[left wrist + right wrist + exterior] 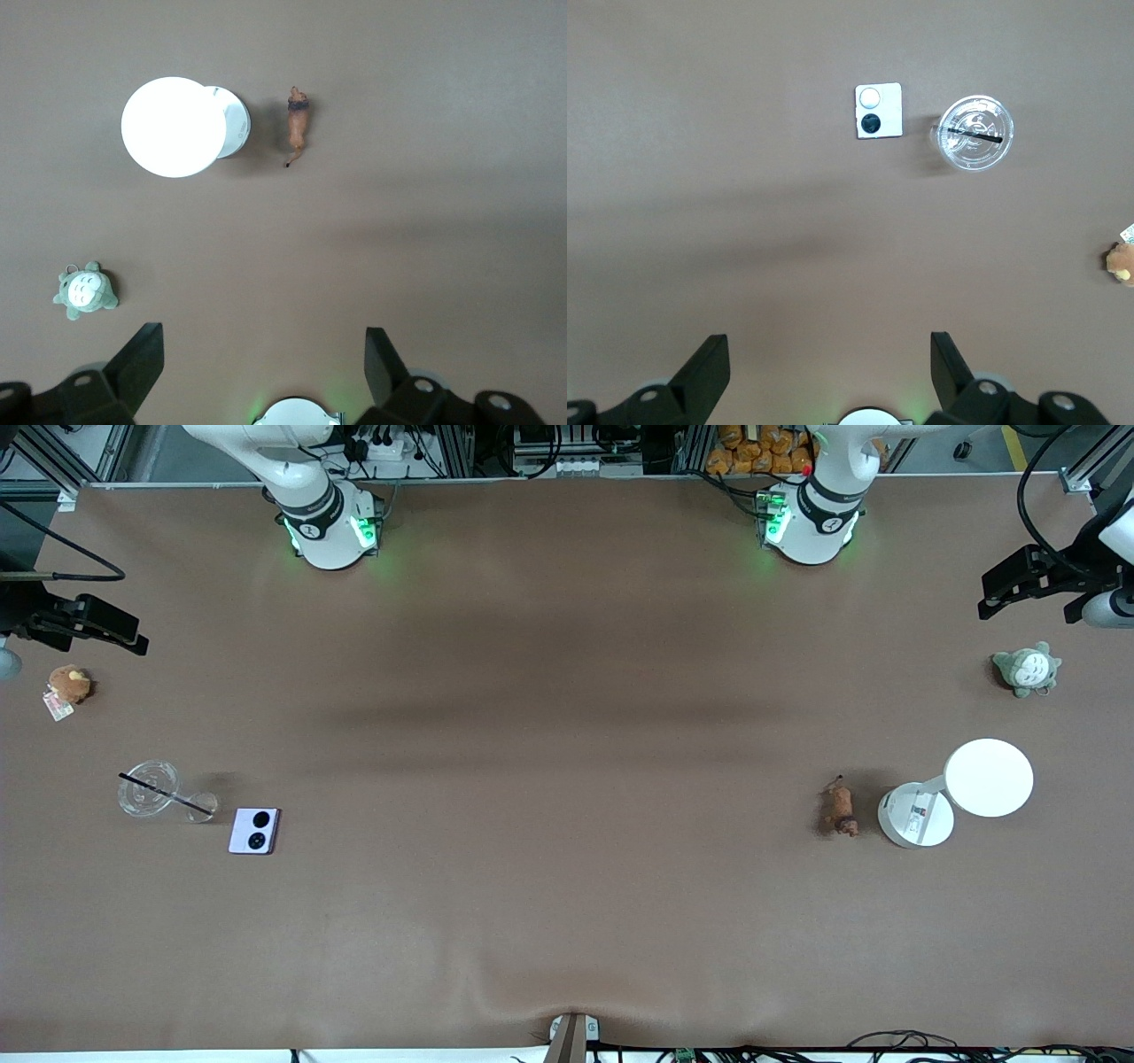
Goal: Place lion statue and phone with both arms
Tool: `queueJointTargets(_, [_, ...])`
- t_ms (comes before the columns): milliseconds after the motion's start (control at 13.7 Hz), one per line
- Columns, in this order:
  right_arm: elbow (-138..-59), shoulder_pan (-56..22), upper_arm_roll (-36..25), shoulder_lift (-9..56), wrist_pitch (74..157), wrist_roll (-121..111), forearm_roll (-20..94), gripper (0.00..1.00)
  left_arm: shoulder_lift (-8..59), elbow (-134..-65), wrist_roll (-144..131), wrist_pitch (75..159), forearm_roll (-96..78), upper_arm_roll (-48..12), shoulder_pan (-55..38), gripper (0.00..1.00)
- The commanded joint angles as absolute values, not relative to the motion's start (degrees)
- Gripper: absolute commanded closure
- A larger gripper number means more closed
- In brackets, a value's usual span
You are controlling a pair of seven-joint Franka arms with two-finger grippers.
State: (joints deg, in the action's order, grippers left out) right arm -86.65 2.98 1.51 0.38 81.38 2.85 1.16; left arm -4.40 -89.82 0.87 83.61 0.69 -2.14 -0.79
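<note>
The lion statue, a small orange-brown figurine, lies on the brown table at the left arm's end, beside a white lamp's base. It also shows in the left wrist view. The phone, pale lavender with two black circles, lies flat at the right arm's end, beside a clear cup. It also shows in the right wrist view. My left gripper is open and empty, high over the table's edge near a grey-green plush. My right gripper is open and empty, high over the edge near a brown plush.
A white lamp stands next to the lion. A grey-green plush sits farther from the front camera than the lamp. A clear cup with a black straw and a brown plush are at the right arm's end.
</note>
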Motion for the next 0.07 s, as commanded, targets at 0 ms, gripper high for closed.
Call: queueJointTargets(0, [-86.3, 3.9, 2.4, -0.8, 80.3, 3.8, 1.6, 0.00, -4.1, -89.2, 0.5, 82.8, -0.1, -2.2, -0.9, 0.00])
